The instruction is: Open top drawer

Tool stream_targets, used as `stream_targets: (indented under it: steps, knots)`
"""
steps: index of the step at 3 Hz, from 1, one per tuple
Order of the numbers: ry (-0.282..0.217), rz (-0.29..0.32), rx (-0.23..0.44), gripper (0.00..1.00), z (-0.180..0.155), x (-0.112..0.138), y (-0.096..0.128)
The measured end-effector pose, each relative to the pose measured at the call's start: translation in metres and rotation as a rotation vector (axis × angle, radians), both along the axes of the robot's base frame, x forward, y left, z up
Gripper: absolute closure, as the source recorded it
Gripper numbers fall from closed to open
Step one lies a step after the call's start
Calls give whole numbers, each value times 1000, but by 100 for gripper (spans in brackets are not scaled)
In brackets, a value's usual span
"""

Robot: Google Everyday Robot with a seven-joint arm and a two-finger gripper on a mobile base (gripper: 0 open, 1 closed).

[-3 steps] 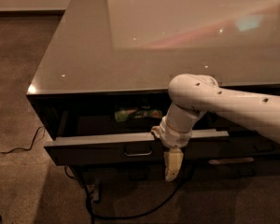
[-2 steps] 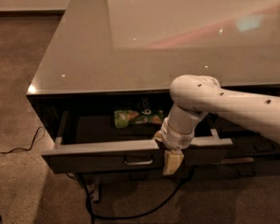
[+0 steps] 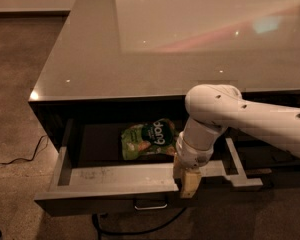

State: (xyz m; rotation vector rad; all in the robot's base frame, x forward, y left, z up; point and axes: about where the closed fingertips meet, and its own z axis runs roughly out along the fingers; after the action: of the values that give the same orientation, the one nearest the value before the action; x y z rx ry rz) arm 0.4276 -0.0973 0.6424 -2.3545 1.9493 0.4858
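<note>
Glossy countertop [image 3: 140, 49] above. Top drawer [image 3: 115, 176] stands well out, green bag [image 3: 147, 140] inside. My gripper [image 3: 189, 183] rests at its front rim; grip width I cannot tell. Risks: slipping off the rim, overpulling past stops.

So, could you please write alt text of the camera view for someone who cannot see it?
The top drawer of a dark cabinet stands pulled open, a green snack bag lying inside. The white arm has its gripper at the drawer's front edge, beside its handle.
</note>
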Motion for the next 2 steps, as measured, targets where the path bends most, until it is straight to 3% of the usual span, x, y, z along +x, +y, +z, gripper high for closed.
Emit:
stream_targets:
  steps: [1, 2]
  knots:
    - [0, 0, 0, 100, 2, -1, 0]
    - [19, -2, -24, 100, 9, -16, -5]
